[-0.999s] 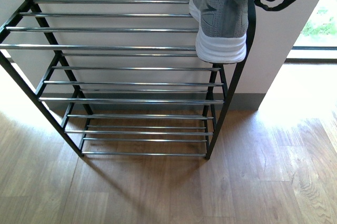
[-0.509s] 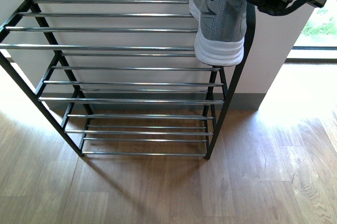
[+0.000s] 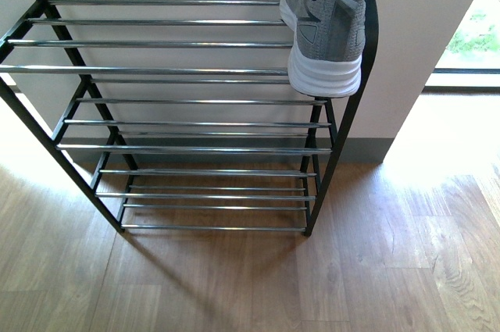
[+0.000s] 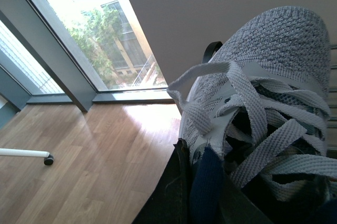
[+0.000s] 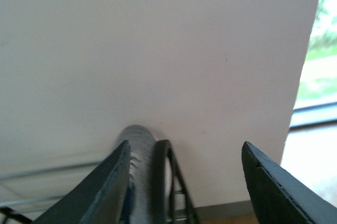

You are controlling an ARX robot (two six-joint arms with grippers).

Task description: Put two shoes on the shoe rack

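Two shoes show, grey knit sneakers with navy lining and white soles. One sits at the right end of the shoe rack's top shelf, heel overhanging the front bar. In the left wrist view the other's laces and toe fill the right half of the picture. My left gripper is shut on that second shoe's navy collar. My right gripper stands open and empty beside the rack's black end frame. The sneaker on the rack shows just behind one of the fingers. Neither arm appears in the front view.
The rack has chrome bars on several tiers and stands against a white wall on a wood floor. A floor-level window is at the right. A white leg with a black caster lies on the floor.
The dark arm at the top right of the front view has gone out of frame. The sneaker has shifted only slightly on the top shelf.
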